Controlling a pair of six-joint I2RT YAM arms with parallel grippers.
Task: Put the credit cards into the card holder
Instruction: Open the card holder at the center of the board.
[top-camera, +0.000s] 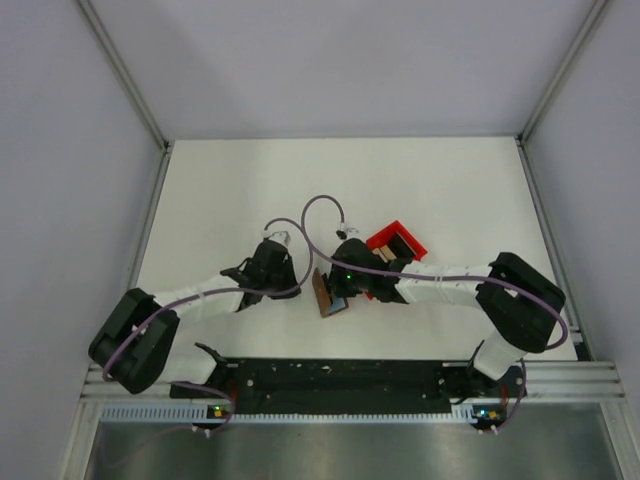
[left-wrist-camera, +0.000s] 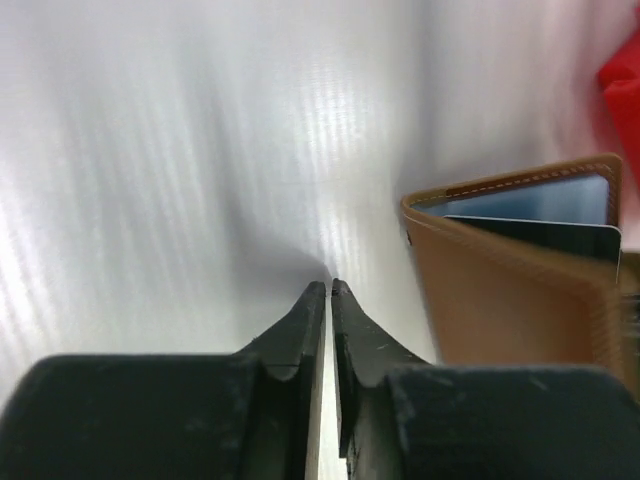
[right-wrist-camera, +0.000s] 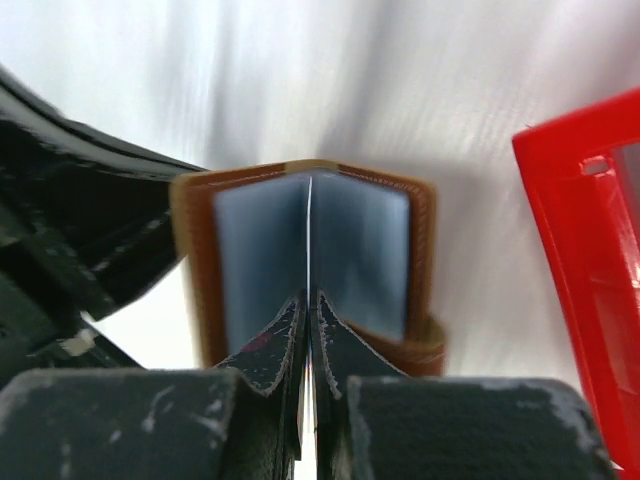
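Card holder (right-wrist-camera: 370, 250): brown leather-like folding wallet, stitched edges, smooth grey inner pockets; stood open on its edge on the glossy white table (left-wrist-camera: 200, 150).
Credit card (right-wrist-camera: 309, 235): thin, flat, pale-edged; seen edge-on, upright in the card holder's fold.
Right gripper (right-wrist-camera: 309, 296): scuffed black tapered fingers, pressed together on the credit card at the card holder's open side.
Left gripper (left-wrist-camera: 329, 284): black fingers closed to a hairline slit, nothing between them, just beside the card holder's outer wall.
Red plastic bin (right-wrist-camera: 580, 280): rigid, straight-rimmed, near the card holder, on the side away from the left gripper.
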